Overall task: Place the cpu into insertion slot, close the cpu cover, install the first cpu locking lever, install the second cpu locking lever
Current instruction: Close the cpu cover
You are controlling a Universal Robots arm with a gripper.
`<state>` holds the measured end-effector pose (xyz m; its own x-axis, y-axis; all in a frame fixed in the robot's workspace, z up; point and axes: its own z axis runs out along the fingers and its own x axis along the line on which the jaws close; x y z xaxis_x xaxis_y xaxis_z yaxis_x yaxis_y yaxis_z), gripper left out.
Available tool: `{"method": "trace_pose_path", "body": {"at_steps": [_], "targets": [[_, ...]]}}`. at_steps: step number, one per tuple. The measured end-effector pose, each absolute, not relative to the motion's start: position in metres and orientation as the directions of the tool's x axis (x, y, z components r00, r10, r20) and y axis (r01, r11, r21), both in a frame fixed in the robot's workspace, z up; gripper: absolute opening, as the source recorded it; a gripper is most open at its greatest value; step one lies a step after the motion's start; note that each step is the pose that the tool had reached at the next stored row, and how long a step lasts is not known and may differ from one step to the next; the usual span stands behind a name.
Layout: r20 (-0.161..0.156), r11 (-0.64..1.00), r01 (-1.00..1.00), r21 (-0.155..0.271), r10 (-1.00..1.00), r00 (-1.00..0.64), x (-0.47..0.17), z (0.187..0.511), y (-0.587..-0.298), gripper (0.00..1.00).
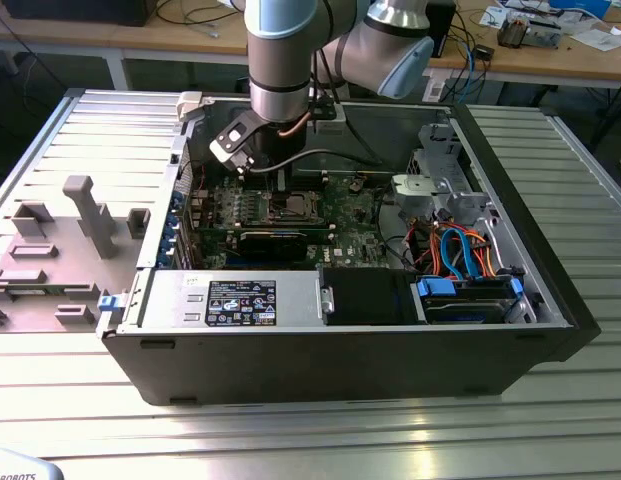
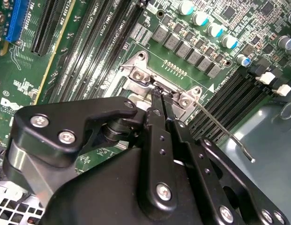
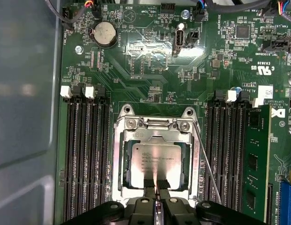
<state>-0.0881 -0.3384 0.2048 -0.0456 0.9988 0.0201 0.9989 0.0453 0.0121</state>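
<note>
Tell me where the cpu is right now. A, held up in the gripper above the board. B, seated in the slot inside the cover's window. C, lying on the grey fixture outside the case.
B: in the first wrist view the cpu lies flat within the window of the cover on the board, silver top facing up.

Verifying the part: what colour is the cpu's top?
The cpu is silver-grey; first wrist view.

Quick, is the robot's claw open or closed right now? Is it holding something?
Gripper: shut, tips at the edge of the cpu cover; whether they pinch anything cannot be told.
</note>
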Motion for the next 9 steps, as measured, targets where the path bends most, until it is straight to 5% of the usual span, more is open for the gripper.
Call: {"method": "trace_pose_path", "body": {"at_steps": [9], "targets": [[0.02,0.04,0.999,0.012,0.999,-0.041,-0.085,0.218,-0.338,0.16]]}}
